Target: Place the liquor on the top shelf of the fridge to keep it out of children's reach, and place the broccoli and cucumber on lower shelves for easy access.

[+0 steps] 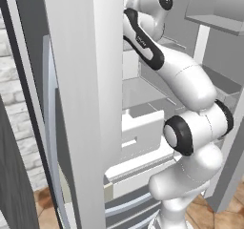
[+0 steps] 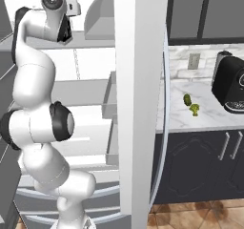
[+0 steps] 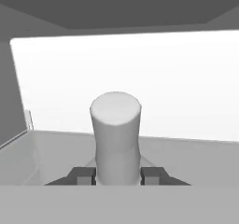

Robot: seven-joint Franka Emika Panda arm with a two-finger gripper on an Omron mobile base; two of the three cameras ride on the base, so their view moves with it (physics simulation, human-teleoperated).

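In the left base view, you see the arm (image 1: 190,80) bent up and reaching high into the open fridge (image 1: 143,94), past the tall white door edge that hides its far end; that height fits the top shelf, where the liquor is meant to go so children can't reach it. In the right base view, the arm rises at the left with its wrist near the top of the fridge, and out on the desk (image 2: 205,123) you can pick out the cucumber (image 2: 188,99) with the broccoli (image 2: 194,109) just beside it, both well apart from the fridge and, I judge, waiting for the lower shelves. In the hand view, your end effector (image 3: 117,175) is clamped on the liquor bottle (image 3: 115,134), a finger pressed against each side of its pale body, holding it upright over the grey shelf floor (image 3: 196,157) before the bright back wall.
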